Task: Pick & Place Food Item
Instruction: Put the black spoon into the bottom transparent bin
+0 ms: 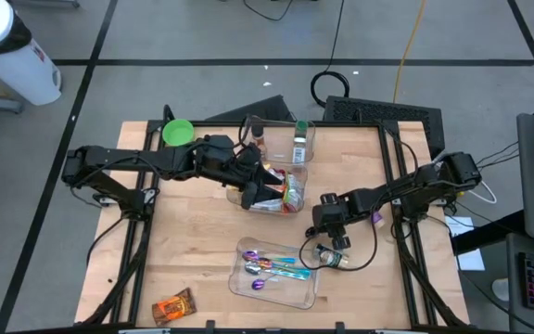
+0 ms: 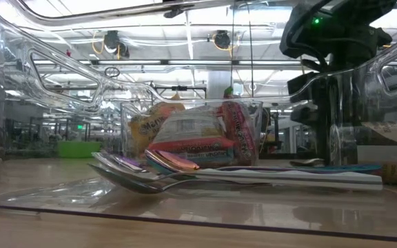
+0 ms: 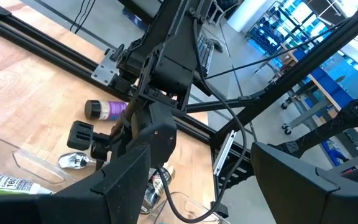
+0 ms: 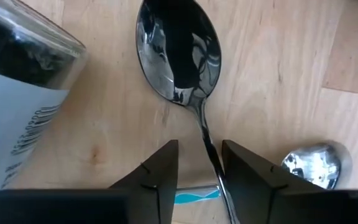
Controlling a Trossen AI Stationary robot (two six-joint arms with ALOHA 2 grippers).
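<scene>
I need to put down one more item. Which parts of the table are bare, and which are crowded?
Bare wood lies between the snack packet at the front left corner and the cutlery tray, and left of the snack-filled bin. It is crowded around the right gripper, over a spoon beside that tray, and around the left gripper.

The left arm reaches in from the table's left edge toward its middle, its left pincer (image 1: 269,193) held high with the two fingers (image 3: 120,186) spread wide apart. The right arm bends in from the right edge, wrist turned downward; its right pincer (image 1: 328,249) sits close to the tabletop, fingers (image 4: 157,174) narrowly parted.
</scene>
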